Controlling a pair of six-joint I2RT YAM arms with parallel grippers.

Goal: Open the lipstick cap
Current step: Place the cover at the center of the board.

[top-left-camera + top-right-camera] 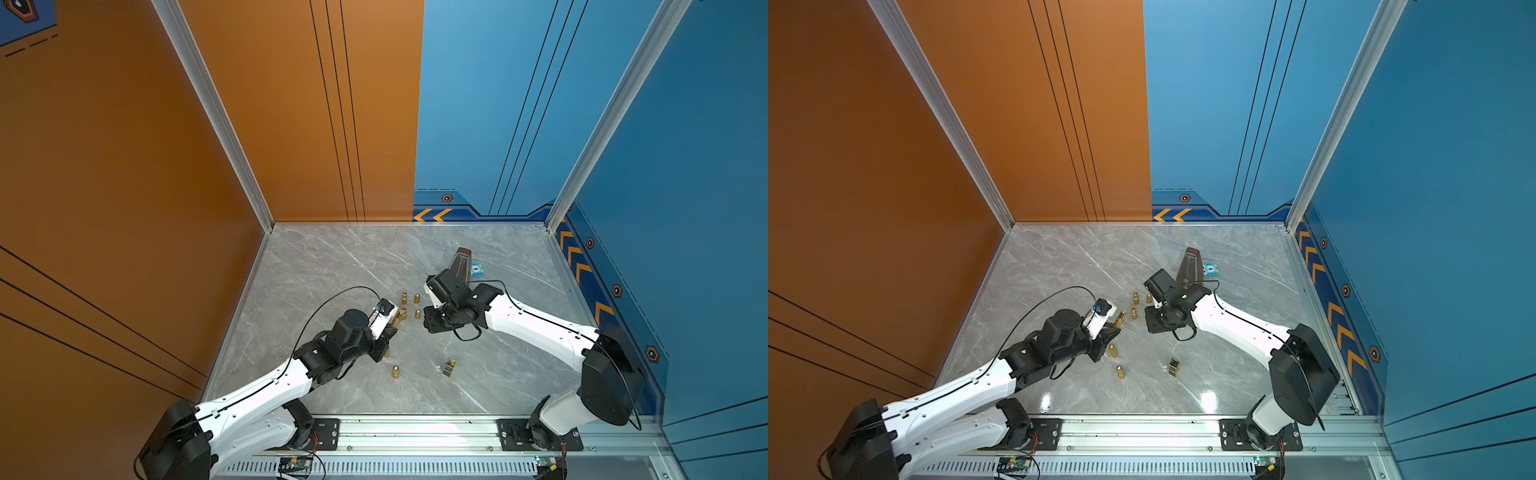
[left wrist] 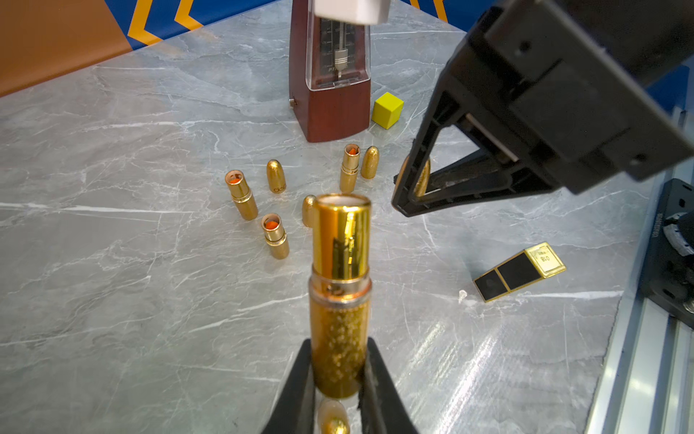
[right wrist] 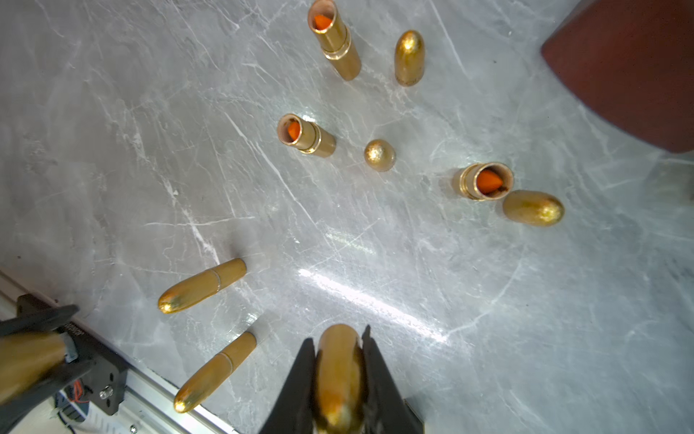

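1. Clamped by its glittery lower half in the left gripper (image 2: pixel 338 360), closed tight on it: a round gold lipstick tube (image 2: pixel 340 270), held clear of the grey marble-patterned worktop (image 2: pixel 112 263), shiny inner sleeve bared
2. Pinched in the right gripper (image 3: pixel 338 338), closed narrow around it: the bullet-shaped gold cap (image 3: pixel 338 375), raised off the worktop and apart from the tube, not touching it
3. Judged from that: cap already off this tube, the opening itself done, only the setting down left for this pair
4. Standing finished on the worktop between the two arms: three open gold lipsticks (image 3: pixel 334 41) (image 3: pixel 306 135) (image 3: pixel 484 182), orange cores showing, each with one of three loose gold caps (image 3: pixel 409 58) (image 3: pixel 379 155) (image 3: pixel 533 208) just beside it
5. Apparently untouched and closed: two capped gold lipsticks (image 3: pixel 202 285) (image 3: pixel 214 372) near the left arm, plus a black-and-gold square lipstick (image 2: pixel 518 270) standing upright nearer the right arm's base
6. By that count, four opened and three to go, assuming all of them count toward the task
7. Likely next need: tube stood upright and cap put down beside it, near the finished group yet clear enough not to topple any
8. Beyond the group and no part of the job: a dark red wooden metronome (image 2: pixel 334 105) and a small yellow cube (image 2: pixel 386 109)
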